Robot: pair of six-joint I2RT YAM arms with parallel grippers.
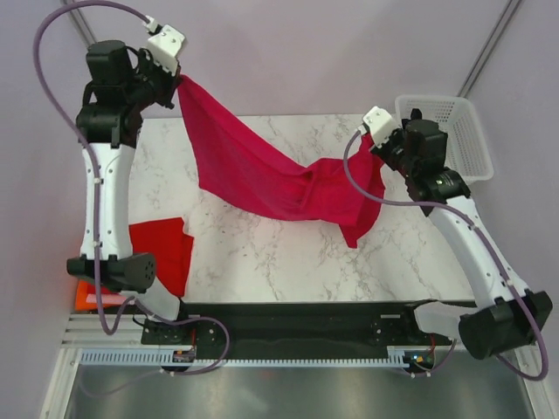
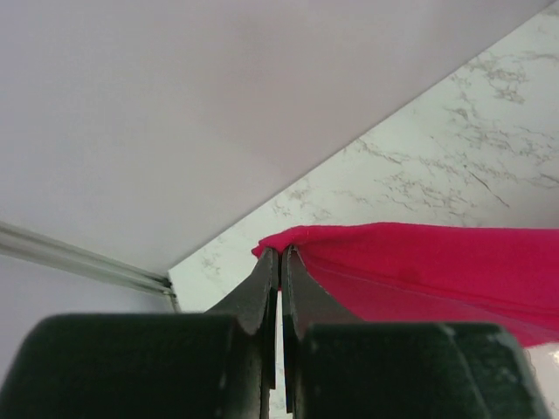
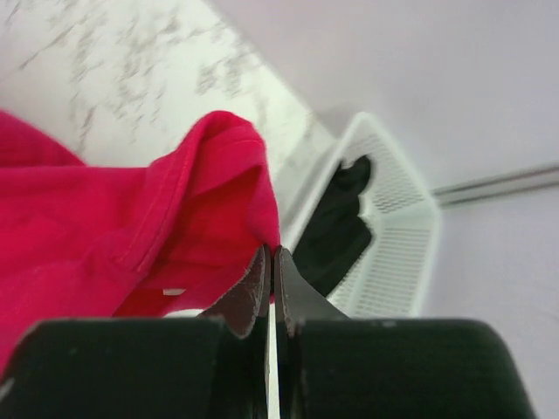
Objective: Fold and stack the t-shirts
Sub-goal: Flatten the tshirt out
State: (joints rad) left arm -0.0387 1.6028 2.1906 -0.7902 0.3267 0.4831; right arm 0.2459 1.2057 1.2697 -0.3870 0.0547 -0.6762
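Black tapered jaws pinch limp crimson t-shirt [image 1: 253, 175] above veined marble tabletop [image 1: 288, 262].

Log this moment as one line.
left gripper: shut on crimson shirt | right gripper: shut on crimson shirt | crimson shirt: slung between both | red shirt: on table, near-left

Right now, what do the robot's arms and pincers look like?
The left arm and right arm match: white link shells, black joint housings, a mauve cable looping along each, a small white camera block at the wrist. The left pincer and right pincer have thin, tapered black fingers on chunky black bodies.
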